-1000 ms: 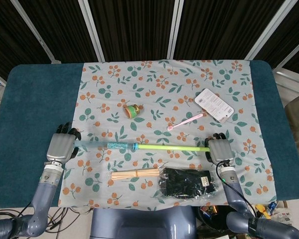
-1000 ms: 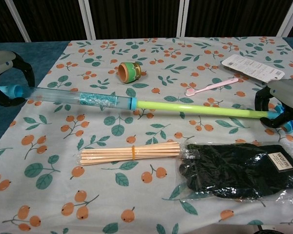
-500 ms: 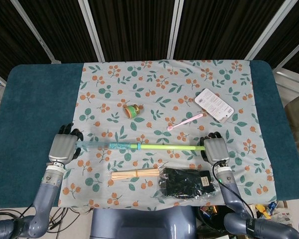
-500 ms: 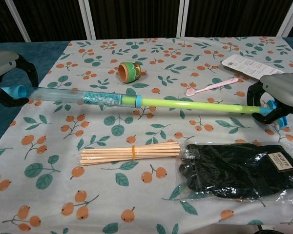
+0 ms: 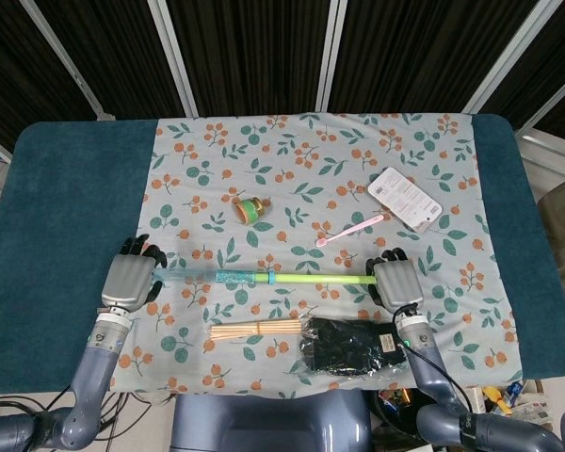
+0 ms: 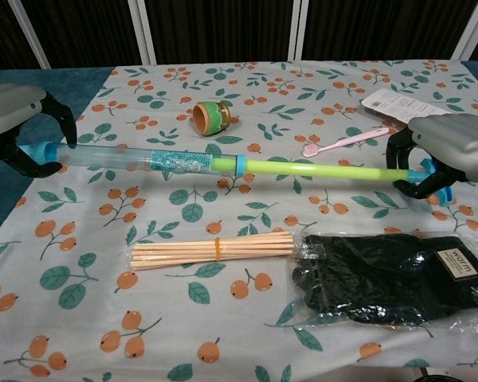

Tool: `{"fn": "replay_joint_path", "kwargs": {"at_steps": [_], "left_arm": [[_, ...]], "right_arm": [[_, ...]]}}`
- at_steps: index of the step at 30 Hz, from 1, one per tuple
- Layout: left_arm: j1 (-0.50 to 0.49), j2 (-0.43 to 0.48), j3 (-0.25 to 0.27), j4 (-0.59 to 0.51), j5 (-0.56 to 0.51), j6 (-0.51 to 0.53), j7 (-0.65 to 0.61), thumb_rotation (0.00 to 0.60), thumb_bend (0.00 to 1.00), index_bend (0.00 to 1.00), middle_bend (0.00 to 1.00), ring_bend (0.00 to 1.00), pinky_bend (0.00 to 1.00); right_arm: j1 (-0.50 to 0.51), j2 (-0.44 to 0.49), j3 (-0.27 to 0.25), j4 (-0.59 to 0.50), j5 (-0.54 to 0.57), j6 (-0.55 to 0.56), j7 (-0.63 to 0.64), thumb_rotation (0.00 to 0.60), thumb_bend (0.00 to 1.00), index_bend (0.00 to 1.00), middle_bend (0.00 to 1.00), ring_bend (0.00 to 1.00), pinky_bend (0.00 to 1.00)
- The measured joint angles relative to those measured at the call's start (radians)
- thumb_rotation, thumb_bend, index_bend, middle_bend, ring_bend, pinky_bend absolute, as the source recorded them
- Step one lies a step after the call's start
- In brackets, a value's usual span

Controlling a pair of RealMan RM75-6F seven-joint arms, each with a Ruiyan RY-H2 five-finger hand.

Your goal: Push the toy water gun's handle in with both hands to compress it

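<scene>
The toy water gun lies across the floral cloth: a clear barrel [image 5: 207, 275] [image 6: 143, 157] with a blue label on the left, and a yellow-green plunger rod [image 5: 322, 279] [image 6: 319, 169] sticking out to the right. My left hand [image 5: 130, 281] [image 6: 14, 115] grips the blue nozzle end of the barrel. At the other end my right hand [image 5: 395, 282] [image 6: 450, 151] grips the rod's blue handle. Most of the rod's earlier length shows outside the barrel.
A bundle of wooden sticks [image 5: 258, 330] [image 6: 215, 248] and a bagged black glove [image 5: 353, 344] [image 6: 382, 276] lie just in front of the gun. Behind it are an orange-and-green cap [image 5: 252, 209] [image 6: 210, 116], a pink toothbrush [image 5: 350, 229] and a white card [image 5: 405, 197].
Both hands have moved toward each other. The rod has slid further into the barrel, and the blue collar has shifted right.
</scene>
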Motion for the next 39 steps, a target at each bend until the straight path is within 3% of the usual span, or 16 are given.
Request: {"fn": "replay_joint_path", "kwargs": {"at_steps": [39], "left_arm": [[-0.097,-0.155,-0.041,-0.012,-0.094,0.014,0.133,0.600,0.43,0.60,0.32,0.09,0.14]], "right_arm": [[0.062,-0.067,0.013,-0.065,-0.003,-0.023,-0.063,0.600,0.47,0.77,0.62,0.27,0.19]]}}
